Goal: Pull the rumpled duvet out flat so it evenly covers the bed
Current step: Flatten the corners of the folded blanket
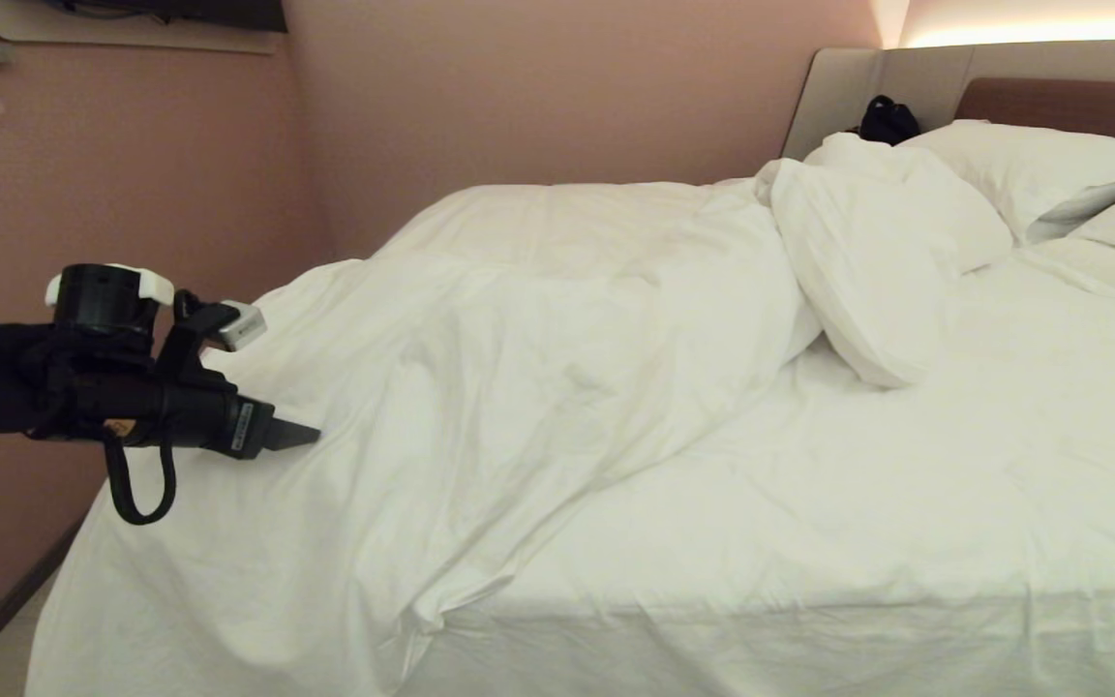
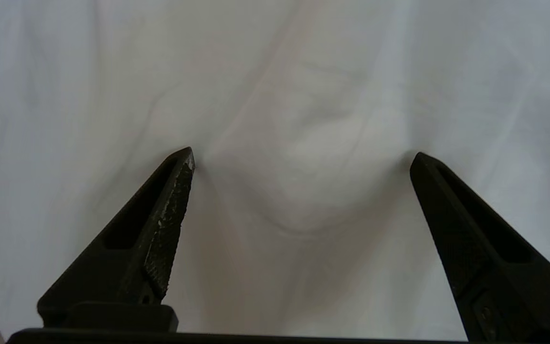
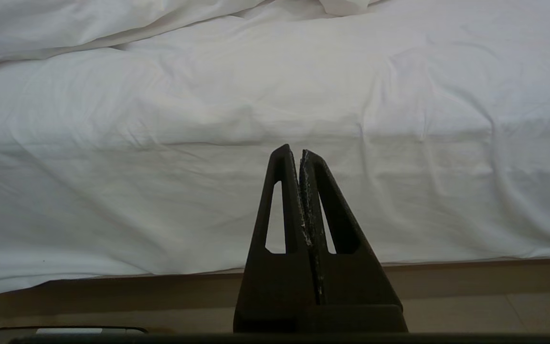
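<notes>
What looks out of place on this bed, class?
The duvet is bunched toward the bed's left side, ridged and creased, leaving the sheet bare on the right. One pillow lies tilted across the duvet's edge.

Thick white duvet (image 1: 480, 387), creased & rumpled, heaped w/ folds across bed's left half, draping over left edge and foot end. Wide low bed (image 1: 906, 542), white-sheeted mattress bare on right half, padded beige/brown headboard at far end.

Creased matt cotton duvet (image 1: 480, 387); matt black plastic left claw (image 2: 301, 160).
</notes>
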